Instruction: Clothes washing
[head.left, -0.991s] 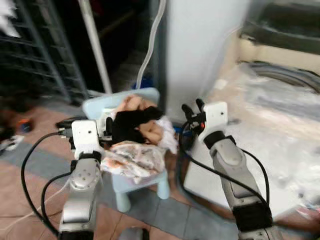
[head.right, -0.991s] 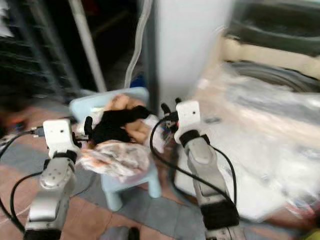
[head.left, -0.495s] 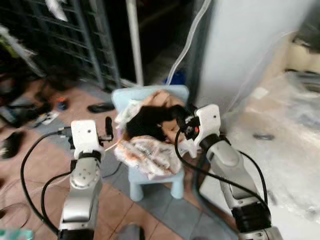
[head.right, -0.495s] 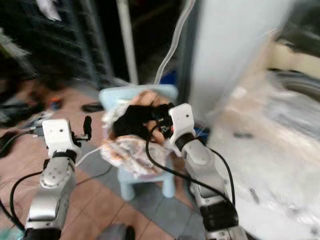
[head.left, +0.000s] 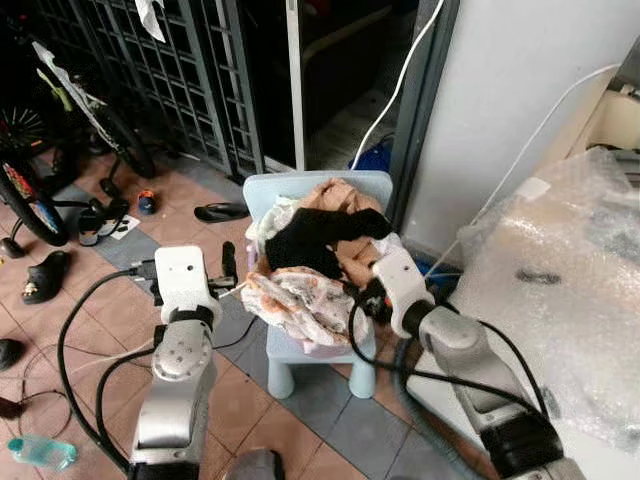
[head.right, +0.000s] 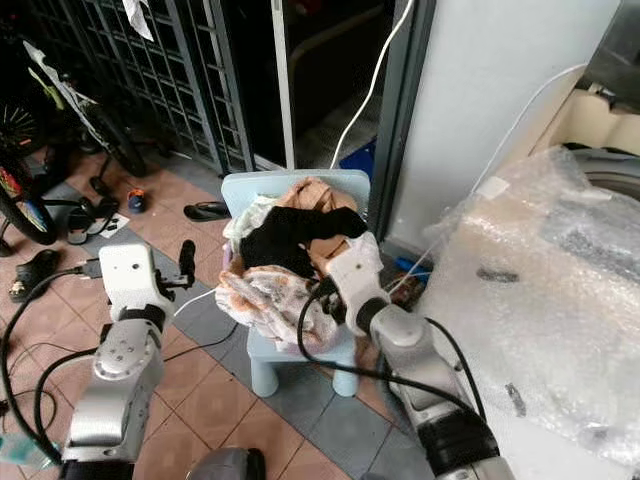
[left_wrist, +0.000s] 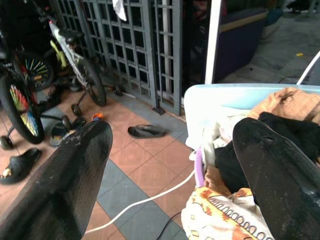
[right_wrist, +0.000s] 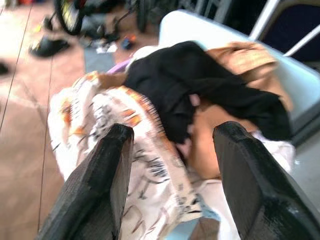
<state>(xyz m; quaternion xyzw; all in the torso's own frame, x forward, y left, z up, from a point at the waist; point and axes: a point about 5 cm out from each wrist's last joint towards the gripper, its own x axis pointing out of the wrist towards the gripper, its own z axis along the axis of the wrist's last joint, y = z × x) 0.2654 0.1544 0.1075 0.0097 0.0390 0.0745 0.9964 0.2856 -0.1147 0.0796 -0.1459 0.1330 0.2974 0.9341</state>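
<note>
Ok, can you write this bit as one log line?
clothes pile on blue chair | right gripper open, over pile | left gripper open, beside chair

Right wrist view blurred: prints on the patterned cloth (right_wrist: 125, 150) unreadable. Seat of the light-blue chair (head.left: 320, 352) hidden under the clothes pile (head.left: 315, 255). Bicycle (head.left: 60, 130) cut by the head view's edge. Washing machine (head.right: 600, 150) mostly masked by bubble wrap (head.right: 540, 300). Right gripper (head.left: 372, 296) fingertips hidden behind its own wrist housing.
</note>
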